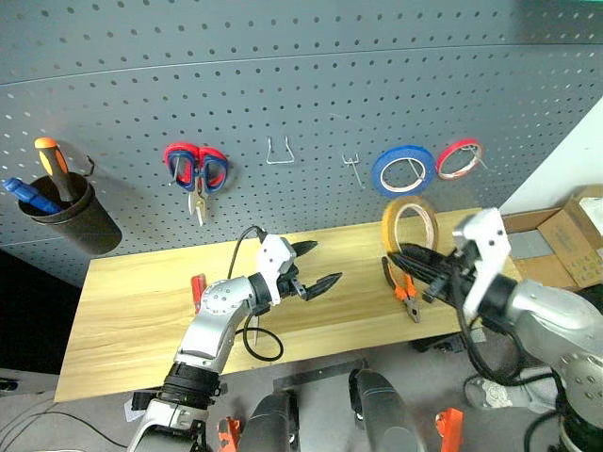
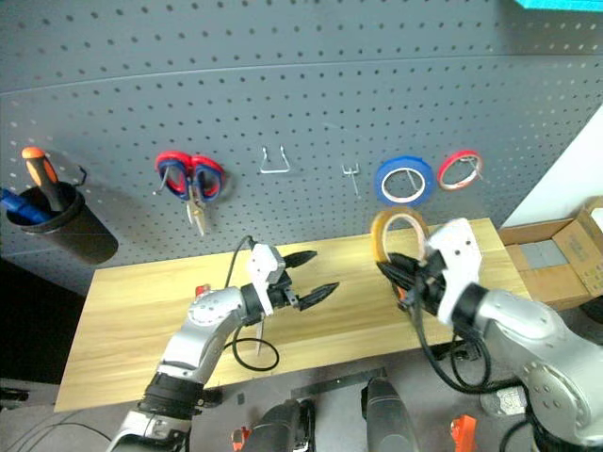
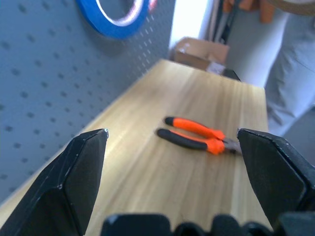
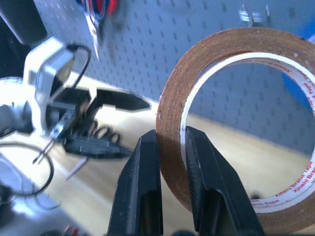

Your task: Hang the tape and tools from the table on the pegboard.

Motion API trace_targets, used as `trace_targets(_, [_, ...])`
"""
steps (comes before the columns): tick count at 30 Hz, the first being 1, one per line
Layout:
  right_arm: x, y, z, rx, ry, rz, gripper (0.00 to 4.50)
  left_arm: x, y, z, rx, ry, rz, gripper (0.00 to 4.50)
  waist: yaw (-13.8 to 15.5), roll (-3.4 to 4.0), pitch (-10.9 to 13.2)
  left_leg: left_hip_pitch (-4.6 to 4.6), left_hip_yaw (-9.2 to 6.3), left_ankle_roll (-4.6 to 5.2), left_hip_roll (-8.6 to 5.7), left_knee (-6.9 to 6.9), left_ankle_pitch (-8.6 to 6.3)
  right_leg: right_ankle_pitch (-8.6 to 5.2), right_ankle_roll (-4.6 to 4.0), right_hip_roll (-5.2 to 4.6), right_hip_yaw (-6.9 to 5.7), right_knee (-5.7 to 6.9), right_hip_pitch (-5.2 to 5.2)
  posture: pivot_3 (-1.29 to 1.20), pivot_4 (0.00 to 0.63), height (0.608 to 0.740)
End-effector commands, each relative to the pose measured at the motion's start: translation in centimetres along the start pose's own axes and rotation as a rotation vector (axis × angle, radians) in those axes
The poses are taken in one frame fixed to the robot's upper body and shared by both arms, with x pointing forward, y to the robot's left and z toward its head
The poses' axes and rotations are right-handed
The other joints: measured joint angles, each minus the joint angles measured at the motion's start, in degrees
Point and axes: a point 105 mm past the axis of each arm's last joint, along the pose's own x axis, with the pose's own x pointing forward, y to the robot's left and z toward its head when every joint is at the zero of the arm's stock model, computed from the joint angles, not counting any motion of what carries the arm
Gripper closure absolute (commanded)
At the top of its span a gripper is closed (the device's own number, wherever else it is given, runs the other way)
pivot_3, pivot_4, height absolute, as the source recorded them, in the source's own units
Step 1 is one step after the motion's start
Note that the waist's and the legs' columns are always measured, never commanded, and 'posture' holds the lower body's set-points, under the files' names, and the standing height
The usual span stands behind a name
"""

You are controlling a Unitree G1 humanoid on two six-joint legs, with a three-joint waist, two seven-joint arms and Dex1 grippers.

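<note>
I have the right pincer (image 1: 407,256) clamped on the yellow tape ring (image 1: 410,222): in the right wrist view its two black fingers (image 4: 142,187) pinch the ring's band from either side, one on the brown outer face and one on the white inner rim. The ring stands upright, lifted off the desk (image 1: 132,320), in front of the pegboard (image 1: 301,85) and just below the blue tape ring (image 1: 403,169) hanging there. The thin red tape ring (image 1: 459,159) hangs beside the blue one, further to my right.

My left pincer (image 1: 311,268) hovers over the middle of the desk with its jaws spread wide and nothing between them, pointing toward the right side. Through its wrist camera I see the pliers (image 3: 199,139) with orange-and-black handles lying flat on the wood, well beyond the fingertips (image 3: 81,177). From the head cameras the pliers lie on the desk just under the right arm.

A red-handled item (image 1: 198,290) lies on the desk behind the left forearm; I cannot tell exactly what it is. On the pegboard, red-and-blue-handled scissors (image 1: 196,174) hang to the left, two bare wire hooks (image 1: 278,153) sit in the middle, and a dark cup (image 1: 68,218) at far left holds an orange-and-black-handled screwdriver (image 1: 52,165).
</note>
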Motion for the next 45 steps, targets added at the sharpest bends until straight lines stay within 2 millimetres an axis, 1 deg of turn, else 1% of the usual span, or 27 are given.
trace_targets(1, [1.1, -0.8, 0.4, -0.040, -0.007, -0.044, 4.40, -0.6, 0.2, 1.7, 0.029, -0.081, 0.032, 0.00, 0.0, 0.01, -0.2, 0.00, 0.00, 0.00, 0.00, 0.00, 0.00, 0.05, -0.08, 0.00, 0.00, 0.00, 0.00, -0.33, 0.174, 0.740])
trace_targets(3, [1.7, -0.7, 0.2, -0.055, 0.001, -0.028, 4.40, -0.9, 0.2, 1.8, 0.037, -0.083, 0.048, 0.00, 0.2, 0.03, -0.6, -0.06, 0.02, 0.01, 0.00, -0.01, 0.00, 0.07, -0.11, 0.01, 0.01, 0.02, -0.11, -0.31, 0.162, 0.740])
trace_targets(5, [2.3, -0.5, 0.6, -0.063, -0.020, -0.003, 4.40, -1.2, 0.3, 1.8, 0.037, -0.079, 0.070, 0.00, 0.2, 0.02, -0.7, -0.09, 0.02, 0.00, 0.00, -0.03, 0.00, 0.16, -0.19, 0.01, 0.02, 0.04, -0.15, -0.30, 0.157, 0.740])
trace_targets(8, [3.6, -1.0, 1.3, -0.083, -0.048, -0.009, 4.40, -1.6, 0.4, 1.6, 0.040, -0.070, 0.098, 0.00, 0.1, 0.09, -1.0, -0.11, 0.14, 0.01, -0.01, -0.03, 0.00, 0.24, -0.22, 0.01, 0.04, 0.04, -0.23, -0.27, 0.145, 0.740])
trace_targets(12, [4.4, -2.1, 1.3, -0.138, -0.038, -0.029, 4.40, -1.8, 0.4, 1.7, 0.037, -0.071, 0.109, 0.00, 0.4, 0.11, -2.0, -0.09, 0.13, 0.01, 0.02, -0.03, -0.01, 0.28, -0.22, 0.06, 0.03, 0.04, -0.21, -0.25, 0.137, 0.740])
trace_targets(17, [5.5, -1.6, 1.7, -0.167, -0.058, 0.031, 4.40, -2.2, 0.7, 1.6, 0.044, -0.061, 0.136, 0.00, 0.5, 0.12, -2.5, -0.05, 0.16, 0.01, 0.06, 0.00, 0.00, 0.34, -0.25, 0.12, 0.07, 0.04, -0.19, -0.24, 0.132, 0.740])
trace_targets(20, [6.4, -1.2, 1.6, -0.176, -0.059, 0.051, 4.40, -2.3, 0.7, 1.6, 0.045, -0.060, 0.144, 0.00, 0.5, 0.14, -3.0, -0.05, 0.17, 0.00, 0.18, 0.00, 0.00, 0.36, -0.29, 0.25, 0.07, 0.03, -0.20, -0.24, 0.132, 0.740])
trace_targets(21, [6.9, -1.0, 1.4, -0.174, -0.059, 0.064, 4.40, -2.3, 0.7, 1.6, 0.046, -0.059, 0.145, 0.00, 0.5, 0.13, -3.1, -0.04, 0.16, 0.00, 0.21, -0.01, 0.00, 0.37, -0.31, 0.28, 0.08, 0.03, -0.20, -0.22, 0.124, 0.740])
trace_targets(24, [8.2, -0.7, 0.7, -0.176, -0.045, 0.081, 4.40, -2.4, 0.4, 1.6, 0.044, -0.057, 0.149, 0.00, 0.5, 0.15, -3.5, -0.01, 0.16, -0.01, 0.28, -0.01, 0.00, 0.42, -0.38, 0.40, 0.12, 0.04, -0.20, -0.21, 0.118, 0.740])
trace_targets(29, [10.5, -1.3, 0.1, -0.171, -0.057, 0.048, 4.40, -2.5, 0.4, 1.5, 0.047, -0.053, 0.160, 0.00, 0.7, 0.14, -3.8, 0.03, 0.17, -0.14, 0.30, 0.00, 0.08, 0.51, -0.52, 0.45, 0.17, 0.05, -0.19, -0.20, 0.114, 0.740])
trace_targets(31, [11.8, -2.0, 0.1, -0.166, -0.079, 0.006, 4.40, -2.4, 0.4, 1.5, 0.049, -0.051, 0.162, 0.00, 0.7, 0.16, -4.0, 0.05, 0.17, -0.21, 0.33, 0.00, 0.12, 0.57, -0.57, 0.52, 0.19, 0.05, -0.19, -0.20, 0.116, 0.740])
trace_targets(33, [12.6, -2.4, -0.2, -0.150, -0.092, -0.011, 4.40, -2.4, 0.4, 1.5, 0.050, -0.051, 0.163, 0.00, 0.6, 0.18, -4.2, 0.10, 0.17, -0.28, 0.37, 0.00, 0.17, 0.60, -0.62, 0.60, 0.21, 0.09, -0.19, -0.20, 0.114, 0.740])
trace_targets(35, [13.3, -3.0, -0.9, -0.137, -0.077, -0.036, 3.67, -2.2, 0.3, 1.4, 0.051, -0.050, 0.162, 0.00, 0.6, 0.21, -4.5, 0.10, 0.15, -0.31, 0.40, -0.02, 0.18, 0.61, -0.64, 0.65, 0.20, 0.12, -0.20, -0.20, 0.117, 0.740])
trace_targets(36, [13.5, -3.1, -1.2, -0.137, -0.073, -0.039, 3.46, -2.2, 0.3, 1.4, 0.053, -0.049, 0.161, 0.00, 0.5, 0.21, -4.6, 0.11, 0.15, -0.32, 0.40, -0.02, 0.18, 0.61, -0.64, 0.65, 0.21, 0.11, -0.20, -0.20, 0.117, 0.740])
trace_targets(39, [13.7, -3.5, -1.6, -0.145, -0.062, -0.064, 2.46, -2.1, 0.3, 1.5, 0.055, -0.050, 0.159, 0.00, 0.5, 0.22, -4.7, 0.10, 0.16, -0.32, 0.37, -0.01, 0.18, 0.62, -0.64, 0.65, 0.24, 0.10, -0.19, -0.21, 0.123, 0.740])
trace_targets(42, [12.5, -3.6, -1.8, -0.147, -0.047, -0.061, 1.42, -1.9, 0.3, 1.4, 0.053, -0.048, 0.152, 0.00, 0.4, 0.22, -4.7, 0.10, 0.16, -0.31, 0.38, -0.01, 0.18, 0.63, -0.65, 0.65, 0.25, 0.12, -0.20, -0.22, 0.133, 0.740])
trace_targets(45, [10.4, -3.8, -1.8, -0.167, -0.038, -0.092, 0.34, -1.8, 0.3, 0.9, 0.053, -0.033, 0.146, 0.00, 0.5, 0.24, -4.7, 0.08, 0.11, -0.31, 0.40, -0.02, 0.18, 0.62, -0.65, 0.65, 0.23, 0.10, -0.20, -0.23, 0.143, 0.740])
